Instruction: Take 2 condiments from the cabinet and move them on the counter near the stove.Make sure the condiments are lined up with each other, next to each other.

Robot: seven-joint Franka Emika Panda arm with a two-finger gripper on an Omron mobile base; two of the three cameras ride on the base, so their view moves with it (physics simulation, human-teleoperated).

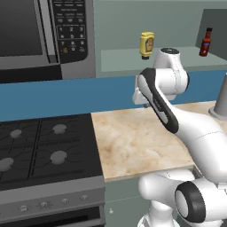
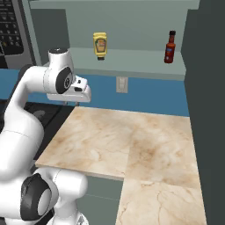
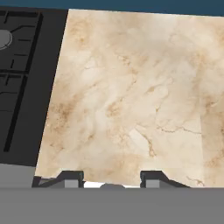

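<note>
Two condiments stand on the cabinet's open shelf (image 1: 128, 60) (image 2: 132, 59): a yellow squeeze bottle (image 1: 146, 44) (image 2: 100, 45) and, further right, a dark red hot-sauce bottle (image 1: 205, 42) (image 2: 170, 47). My gripper (image 3: 111, 178) (image 2: 70, 102) hangs below the shelf, pointing down over the beige marbled counter (image 1: 133, 142) (image 2: 123, 136) (image 3: 131, 96). Its fingertips stand apart, open, with nothing between them. The black stove (image 1: 44, 146) (image 3: 22, 65) borders the counter on the left.
A black-and-silver microwave (image 1: 40, 35) hangs above the stove. Nothing stands at the counter's right end. A wall outlet (image 2: 121, 84) sits on the blue backsplash. A dark grey tall panel (image 2: 206, 110) bounds the counter on the right.
</note>
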